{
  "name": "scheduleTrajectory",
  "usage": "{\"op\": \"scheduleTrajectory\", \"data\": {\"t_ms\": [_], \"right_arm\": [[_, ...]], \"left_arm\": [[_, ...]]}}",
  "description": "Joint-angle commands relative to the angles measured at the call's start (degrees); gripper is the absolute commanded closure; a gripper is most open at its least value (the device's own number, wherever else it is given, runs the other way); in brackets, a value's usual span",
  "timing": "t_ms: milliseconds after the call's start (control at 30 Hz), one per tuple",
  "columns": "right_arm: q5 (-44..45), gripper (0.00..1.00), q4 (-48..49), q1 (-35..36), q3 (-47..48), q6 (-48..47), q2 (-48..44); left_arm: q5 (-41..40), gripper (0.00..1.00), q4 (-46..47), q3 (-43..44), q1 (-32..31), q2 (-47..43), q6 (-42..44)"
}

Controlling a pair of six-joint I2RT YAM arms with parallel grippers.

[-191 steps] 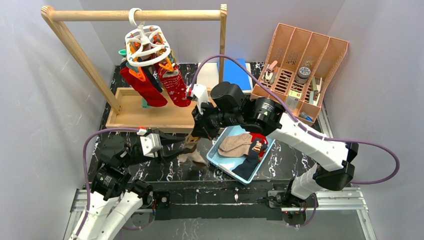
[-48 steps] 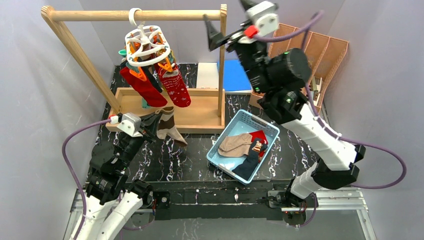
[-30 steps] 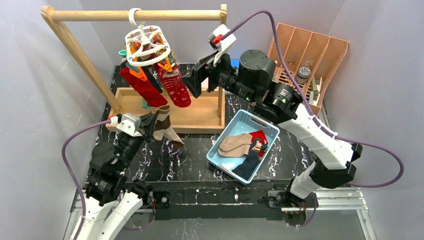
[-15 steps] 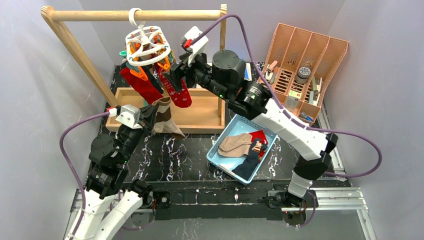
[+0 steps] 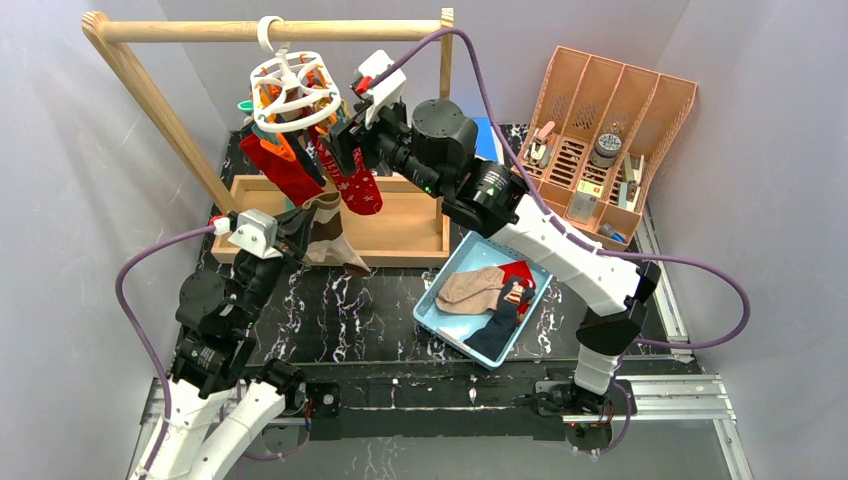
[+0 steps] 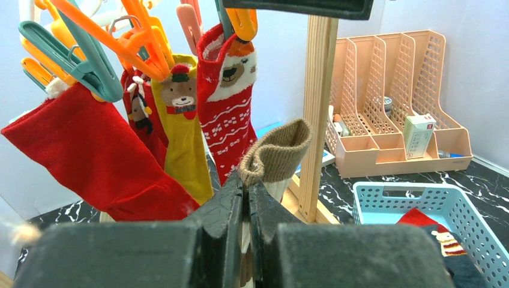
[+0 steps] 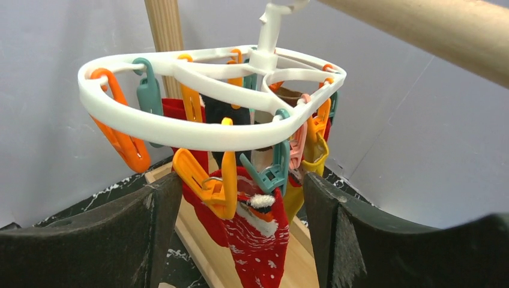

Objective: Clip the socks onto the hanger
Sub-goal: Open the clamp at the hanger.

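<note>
Two arms split the job. The left end effector point(image 6: 246, 189) is pinched together on the cuff of a tan ribbed fabric sock point(image 6: 277, 153). It holds the sock upright with the cuff opening on top, just beside the socks already hung and apart from them, probably so the edge can go up into a clip. The right end effector point(image 7: 240, 198) has its fingers apart, standing either side of a yellow-orange plastic clip point(image 7: 210, 183) and a teal plastic clip point(image 7: 267, 174) on the near rim of the white plastic ring hanger point(image 7: 180, 129). No contact is visible. My guess is that it will squeeze one clip open for the tan sock, though I can't tell which clip is free. The hanger hooks over the top bar of the light wooden rail frame point(image 5: 270, 30), which keeps the clips dangling at reach height. A plain red sock point(image 6: 90, 156), a mustard bear-print sock point(image 6: 183, 144) and a red sock with white pattern point(image 6: 231, 114) are already clipped on. The blue perforated plastic basket point(image 5: 522, 243) sits on the black marble bench point(image 5: 380, 320), well apart from the hanger, holding beige, red and navy socks not yet hung. Task is roughly midway. The risk is the cuff missing the clip mouth.
</note>
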Motion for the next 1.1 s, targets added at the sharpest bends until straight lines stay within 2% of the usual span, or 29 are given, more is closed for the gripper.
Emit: {"op": "scheduleTrajectory", "data": {"t_ms": [0,1067], "right_arm": [[0.9,0.19,3.8,0.6,3.5,-0.9,0.5],[1.8,0.37,2.8,0.8,8.0,0.1,4.1]], "left_arm": [[-0.4,1.00,1.8,0.3,-0.3,-0.7,0.2],[-0.4,1.00,1.2,-0.1,-0.3,-1.4,-0.1]]}}
